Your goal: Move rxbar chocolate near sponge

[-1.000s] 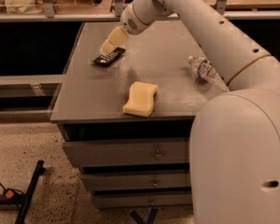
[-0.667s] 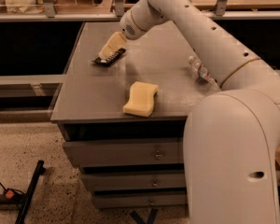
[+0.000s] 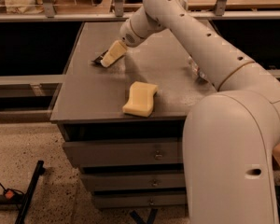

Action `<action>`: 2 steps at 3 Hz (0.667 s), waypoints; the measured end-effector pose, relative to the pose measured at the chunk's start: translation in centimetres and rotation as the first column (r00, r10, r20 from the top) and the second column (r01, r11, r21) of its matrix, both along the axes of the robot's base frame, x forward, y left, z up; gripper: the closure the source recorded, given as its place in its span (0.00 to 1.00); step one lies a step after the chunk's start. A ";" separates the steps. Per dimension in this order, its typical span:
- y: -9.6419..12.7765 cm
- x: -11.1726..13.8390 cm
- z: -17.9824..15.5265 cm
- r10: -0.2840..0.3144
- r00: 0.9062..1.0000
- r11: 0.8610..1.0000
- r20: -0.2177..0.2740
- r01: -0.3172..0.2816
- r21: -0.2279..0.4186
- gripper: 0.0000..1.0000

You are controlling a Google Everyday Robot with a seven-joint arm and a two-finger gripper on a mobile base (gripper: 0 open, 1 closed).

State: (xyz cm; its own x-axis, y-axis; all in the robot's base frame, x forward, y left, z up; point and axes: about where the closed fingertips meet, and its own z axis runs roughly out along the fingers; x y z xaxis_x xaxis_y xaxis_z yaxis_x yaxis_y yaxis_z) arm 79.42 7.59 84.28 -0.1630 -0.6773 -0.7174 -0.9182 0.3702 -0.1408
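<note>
Since the end effector (image 3: 108,59) sits low at the far left of the bench (image 3: 88,94), right on top of the bar (image 3: 97,59), the coming move turns on the line from there to the sponge (image 3: 141,98). The sponge lies nearer and to the right, well apart from the bar, with bare bench between them. Only a dark sliver of the bar shows, just left of the end effector. What shows suggests a long axis running from near-left to far-right, though most of it is covered. Whether the end effector is released or clenched on the bar cannot be told. Against the frame a second earlier, the end effector has come lower and hides more of the bar, while the bar and the sponge lie where they did.
</note>
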 end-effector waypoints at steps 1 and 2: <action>0.2 0.0 -1.3 0.007 1.000 0.999 -0.007 -0.007 -0.037 0.02; 0.5 0.0 -2.3 -0.005 1.000 0.996 -0.025 0.002 -0.091 0.20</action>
State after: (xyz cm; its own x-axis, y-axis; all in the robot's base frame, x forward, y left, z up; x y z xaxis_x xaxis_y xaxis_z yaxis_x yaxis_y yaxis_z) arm 79.39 8.11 81.95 -0.1831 -0.7388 -0.6486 -0.9207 0.3602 -0.1505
